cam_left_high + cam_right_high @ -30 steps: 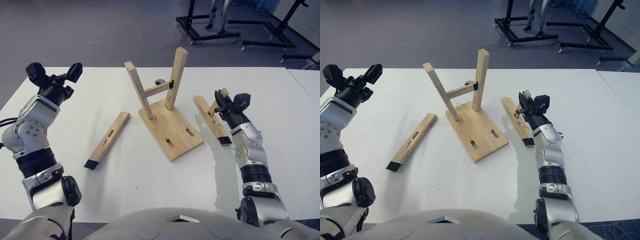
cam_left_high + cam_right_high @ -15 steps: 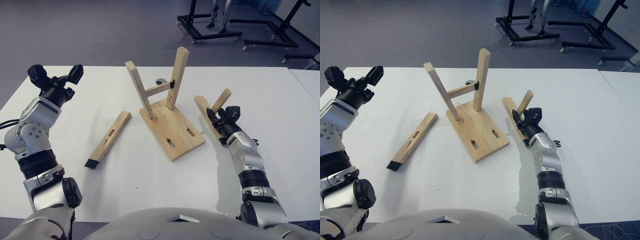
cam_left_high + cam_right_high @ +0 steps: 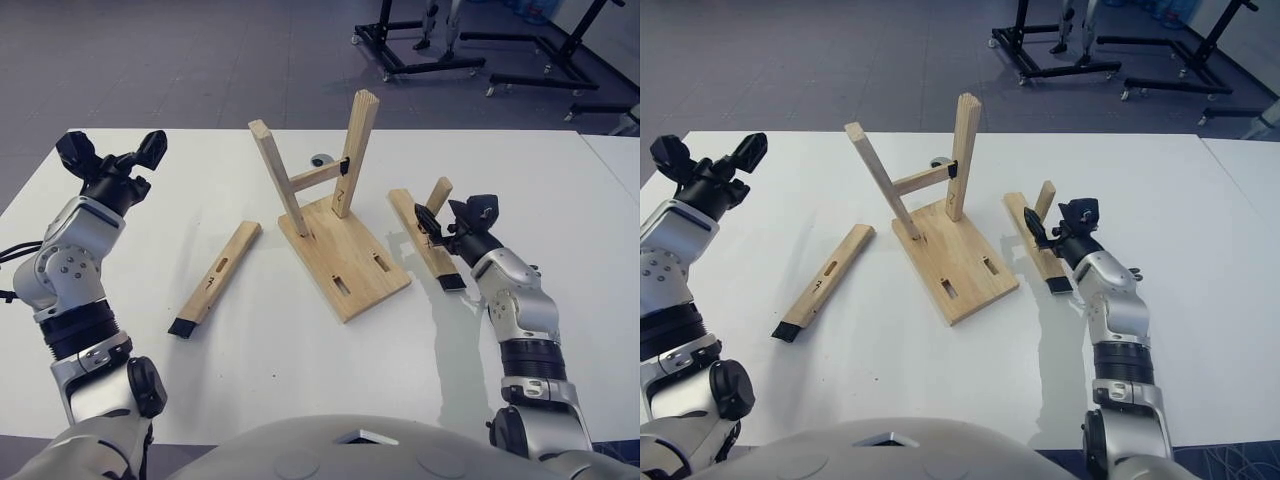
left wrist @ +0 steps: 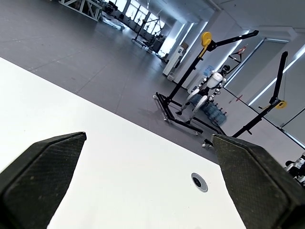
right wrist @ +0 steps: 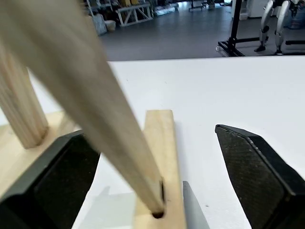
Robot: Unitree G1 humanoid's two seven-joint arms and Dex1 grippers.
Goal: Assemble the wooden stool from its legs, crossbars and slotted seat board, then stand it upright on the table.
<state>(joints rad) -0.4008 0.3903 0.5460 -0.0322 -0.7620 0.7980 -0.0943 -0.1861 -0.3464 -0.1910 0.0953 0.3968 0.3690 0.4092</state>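
- Seat board point(image 3: 345, 262): laid flat on the table point(image 3: 300, 370) at frame centre. Two slots are seen along its lower right edge.
- Left upright leg point(image 3: 280, 180) and right upright leg point(image 3: 354, 152): both stood in the upper end of the board. The left one is tilted toward the upper left. They are joined partway up by a crossbar point(image 3: 315, 177).
- Loose leg point(image 3: 218, 275): laid flat at centre left, apart from the board, with its black-capped end toward the lower left.
- Lying leg point(image 3: 441, 263): laid flat just right of the board. A second crossbar point(image 3: 437, 194) is seated in it and tilted up toward the upper right.
- Right tool point(image 3: 452, 215): held low over the lying leg at centre right and released. Its fingers point(image 5: 257, 167) are spread wide, with the second crossbar between them. Whether either finger touches the crossbar cannot be told.
- Left tool point(image 3: 112, 150): held raised at upper left, over the table's far corner and well apart from all the wooden parts. It is released, with fingers point(image 4: 38, 167) spread and nothing between them.
- Black wheeled stands point(image 3: 430, 60): noted on the floor at upper right.
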